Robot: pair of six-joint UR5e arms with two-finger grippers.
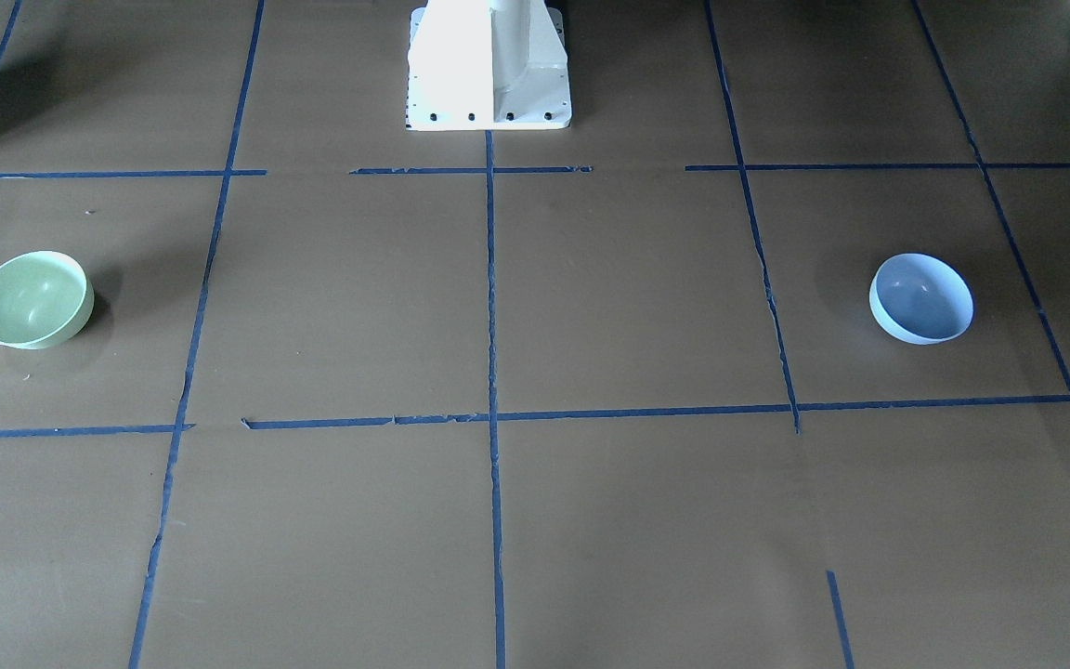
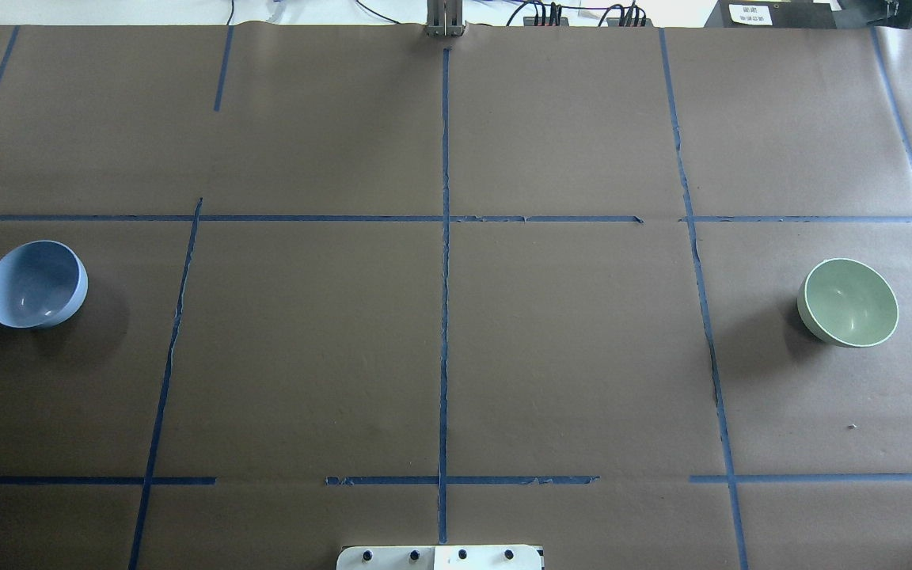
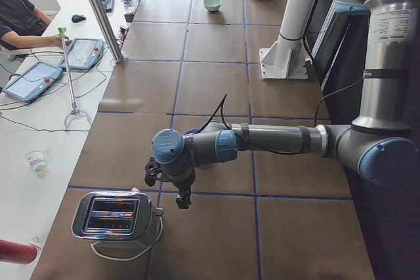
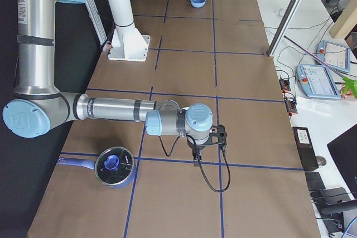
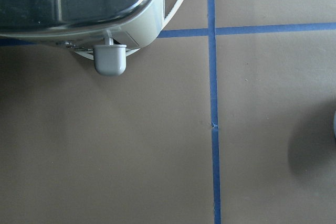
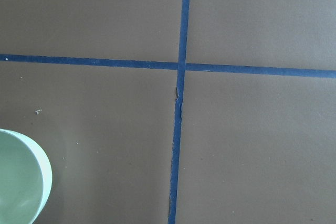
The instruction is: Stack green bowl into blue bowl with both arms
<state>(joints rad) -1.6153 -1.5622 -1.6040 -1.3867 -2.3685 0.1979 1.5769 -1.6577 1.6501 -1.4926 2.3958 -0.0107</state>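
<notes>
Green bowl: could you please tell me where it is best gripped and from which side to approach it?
Pinch the rim of the green bowl from straight above, one finger inside the wall and one outside. It stands upright, mouth up; its round glossy outside would likely slip.

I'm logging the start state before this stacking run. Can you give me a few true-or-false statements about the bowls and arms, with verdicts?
1. The green bowl sits on the robot's right side. True.
2. The green bowl is already nested inside the blue bowl. False: the two bowls stand far apart at opposite ends, and both are empty.
3. A toaster stands close to the left end effector. True.
4. An arm is gripping the green bowl. False: in the overhead view it sits alone with nothing touching it.
</notes>
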